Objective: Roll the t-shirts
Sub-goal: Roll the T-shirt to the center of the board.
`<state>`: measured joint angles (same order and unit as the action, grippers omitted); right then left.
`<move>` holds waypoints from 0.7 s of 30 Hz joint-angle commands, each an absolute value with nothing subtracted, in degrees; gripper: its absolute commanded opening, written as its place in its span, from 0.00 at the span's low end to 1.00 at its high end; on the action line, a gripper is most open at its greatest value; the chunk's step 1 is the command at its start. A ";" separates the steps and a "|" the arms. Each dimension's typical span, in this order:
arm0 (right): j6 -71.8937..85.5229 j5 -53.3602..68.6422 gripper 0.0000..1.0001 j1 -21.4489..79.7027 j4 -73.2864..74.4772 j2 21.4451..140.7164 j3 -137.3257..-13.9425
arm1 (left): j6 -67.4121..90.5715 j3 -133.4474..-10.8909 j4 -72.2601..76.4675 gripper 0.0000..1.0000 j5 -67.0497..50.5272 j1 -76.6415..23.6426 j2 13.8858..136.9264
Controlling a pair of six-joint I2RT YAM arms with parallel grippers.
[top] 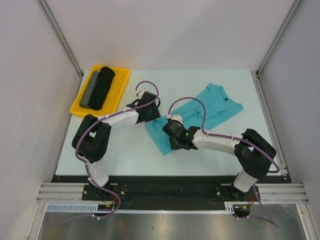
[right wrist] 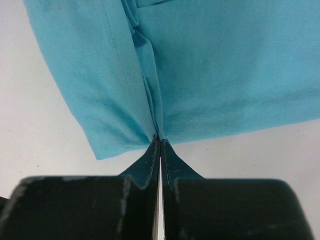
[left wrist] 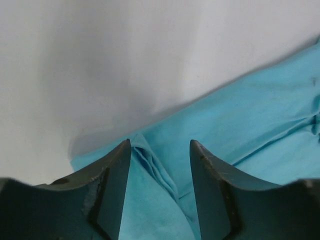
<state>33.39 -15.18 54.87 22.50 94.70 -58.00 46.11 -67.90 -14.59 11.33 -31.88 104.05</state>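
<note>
**One pincer pinches the hem, the other stands open over a fold**

The teal t-shirt (top: 217, 107) lies on the white worktop (top: 125, 150), spread flat and set on a diagonal. Its neck end with the small dark tag points to the far right, and its hem end comes toward the middle, between my two arms. The cloth is not rolled.

My right pincer (right wrist: 160, 142) is closed. In its wrist view the two fingertips meet at the near edge of the shirt, and a narrow pleat of the fabric runs straight down into them, so I hold the hem there in a thin pinch. On both sides of the pleat the cloth lies smooth, and its lower left corner rests on the worktop just beside my fingers.

My left pincer (left wrist: 160, 145) is open. It sits low at the left edge of the shirt, and a small raised fold of the teal cloth lies in the gap between the jaws. I cannot tell if the fold touches either finger.

At the far left corner of the worktop there is a yellow tray (top: 119, 85), well apart from the shirt. A black roll (top: 102, 87) and a thinner grey roll (top: 91, 90) lie in it side by side, touching.
</note>
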 commanded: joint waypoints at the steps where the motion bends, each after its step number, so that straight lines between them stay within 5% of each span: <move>1: 33.22 -17.75 0.03 54.49 23.46 92.02 -57.31 | 42.72 -66.19 -9.32 0.63 10.10 -32.26 98.97; 8: 32.17 -18.20 0.22 54.23 23.99 89.74 -56.34 | 39.29 -57.42 -8.44 0.71 11.60 -31.55 87.20; 12: 31.99 -18.46 0.41 54.23 25.05 87.19 -56.42 | 39.02 -52.57 -8.62 0.47 8.89 -31.64 84.03; 17: 29.10 -14.08 0.47 53.09 18.48 85.34 -56.42 | 40.43 -47.38 -3.71 0.14 2.04 -32.52 85.25; 21: 28.56 -10.73 0.49 51.25 13.81 88.15 -56.60 | 41.13 -46.76 -0.71 0.08 -1.30 -33.49 87.27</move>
